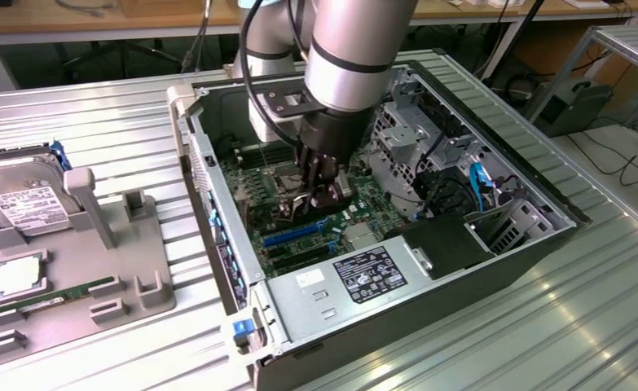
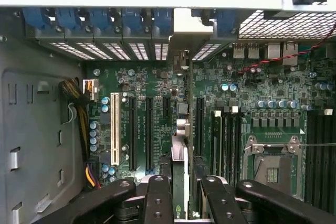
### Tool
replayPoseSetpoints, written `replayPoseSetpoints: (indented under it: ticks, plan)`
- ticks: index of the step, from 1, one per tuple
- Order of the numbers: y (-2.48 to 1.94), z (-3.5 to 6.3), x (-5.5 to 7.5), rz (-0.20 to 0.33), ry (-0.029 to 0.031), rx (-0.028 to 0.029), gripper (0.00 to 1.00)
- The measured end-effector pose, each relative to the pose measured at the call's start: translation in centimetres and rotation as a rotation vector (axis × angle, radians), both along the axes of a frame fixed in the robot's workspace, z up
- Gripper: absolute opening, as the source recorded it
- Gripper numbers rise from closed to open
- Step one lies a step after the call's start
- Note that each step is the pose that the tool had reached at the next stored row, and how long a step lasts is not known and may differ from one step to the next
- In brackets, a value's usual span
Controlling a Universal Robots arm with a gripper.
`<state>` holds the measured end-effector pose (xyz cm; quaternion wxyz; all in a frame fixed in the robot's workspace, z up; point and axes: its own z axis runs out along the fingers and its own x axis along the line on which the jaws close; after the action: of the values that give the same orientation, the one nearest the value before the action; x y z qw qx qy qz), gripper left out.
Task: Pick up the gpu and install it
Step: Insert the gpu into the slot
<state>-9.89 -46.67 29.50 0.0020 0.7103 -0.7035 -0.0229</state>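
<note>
The black two-fingered gripper (image 2: pixel 185 195) is clamping, jaws half-closed, the thin black gpu card with silver bracket (image 2: pixel 180 169) edge-on above the green motherboard (image 2: pixel 157 85) at lower centre.

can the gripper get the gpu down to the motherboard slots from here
Probably yes. The gripper holds the gpu edge-on inside the open case, right over the motherboard, with nothing visible between card and slots.

We are looking at a ribbed metal table (image 1: pixel 101 130) shining under overhead light. Wooden benches (image 1: pixel 134 16) are running along the far side, with cables (image 1: pixel 612 155) trailing over the floor beyond. A metal rack (image 1: pixel 623 41) is standing far off at the exterior view's right.
</note>
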Motion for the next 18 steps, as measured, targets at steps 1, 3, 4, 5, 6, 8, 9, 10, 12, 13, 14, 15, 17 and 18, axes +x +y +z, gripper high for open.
replayPoseSetpoints:
  ticks: [1,3,4,5,6,8,9,10,12,13,14,15,17,18]
  plan:
    - [-0.03,-0.19,0.0,0.001,0.0000,0.0000,0.26]
    - [-0.07,-0.55,0.0,0.002,0.0001,0.0000,0.26]
    - [-0.08,-0.74,0.0,0.002,0.0001,0.0000,0.26]
    - [-0.08,-0.90,0.0,0.002,0.0002,0.0000,0.26]
    - [-0.08,-1.10,0.0,0.002,0.0002,0.0000,0.26]
    - [-0.08,-1.48,-0.1,0.002,0.0002,0.0000,0.26]
    - [-0.08,-1.66,-0.1,0.002,0.0001,0.0001,0.26]
    - [-0.08,-1.83,-0.1,0.002,0.0001,0.0001,0.26]
    - [-0.08,-2.07,-0.2,0.002,0.0005,-0.0001,0.26]
    - [-0.05,-2.18,-0.2,0.002,0.0011,0.0000,0.26]
    - [-0.02,-2.24,-0.2,0.002,0.0019,0.0000,0.26]
    - [0.03,-2.28,-0.2,0.002,0.0032,0.0000,0.26]
    - [0.11,-2.34,-0.2,0.002,0.0054,-0.0002,0.26]
    - [0.16,-2.38,-0.2,0.002,0.0064,0.0000,0.26]
